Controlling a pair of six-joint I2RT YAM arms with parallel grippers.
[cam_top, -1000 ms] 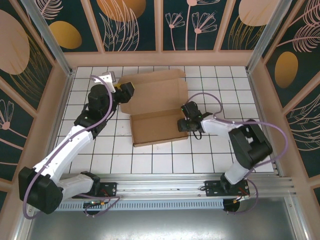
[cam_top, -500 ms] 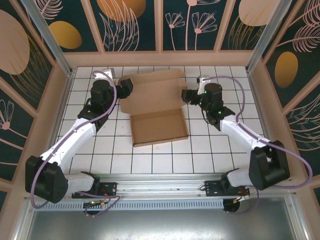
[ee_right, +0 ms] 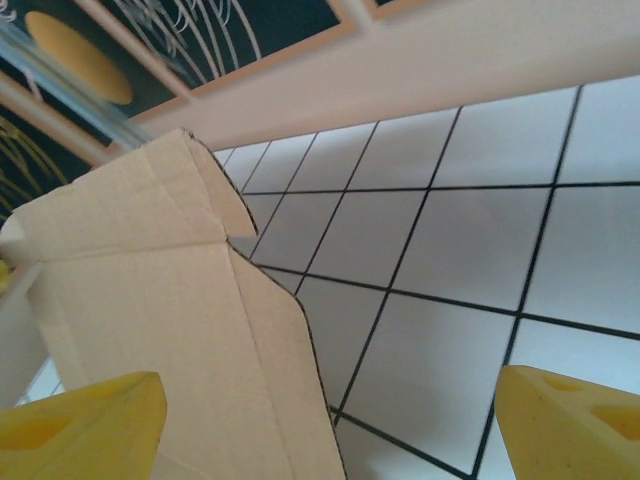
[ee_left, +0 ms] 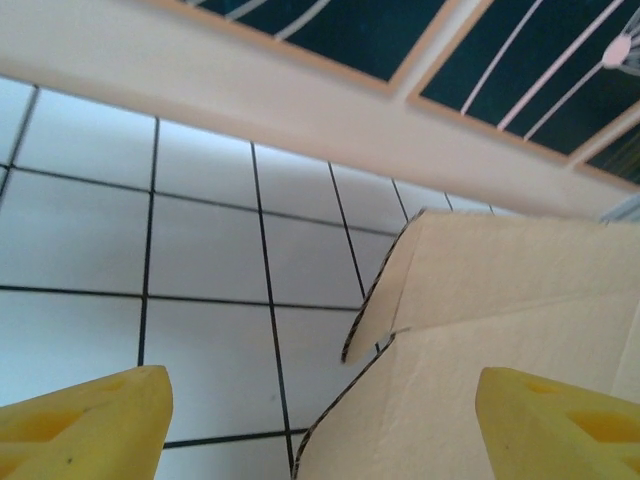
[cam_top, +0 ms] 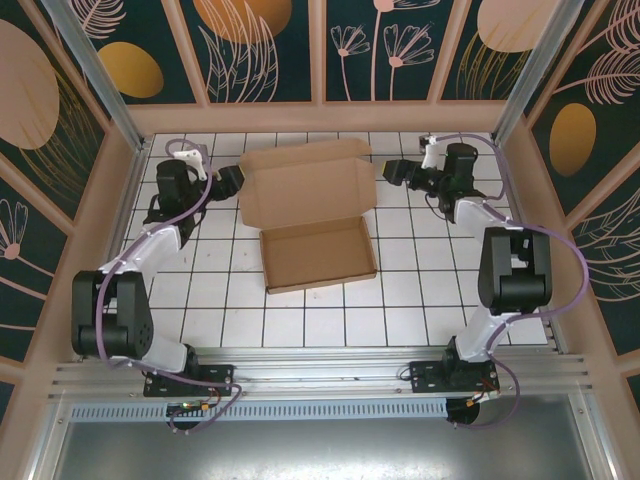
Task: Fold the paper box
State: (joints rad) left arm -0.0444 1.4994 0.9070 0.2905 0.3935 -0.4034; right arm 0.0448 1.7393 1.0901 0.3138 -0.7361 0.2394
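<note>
In the middle of the white tiled table (cam_top: 430, 300), the paper box (cam_top: 318, 255) is sitting as a low tray, and its big lid is standing open at the far side. The left gripper (cam_top: 233, 181) is hanging just beside the lid's left edge, not touching it. The right gripper (cam_top: 387, 170) is hanging near the lid's right edge, a little apart. In both wrist views the yellow fingers (ee_left: 90, 415) are spreading wide and holding nothing, and the lid's corner is showing between them.
</note>
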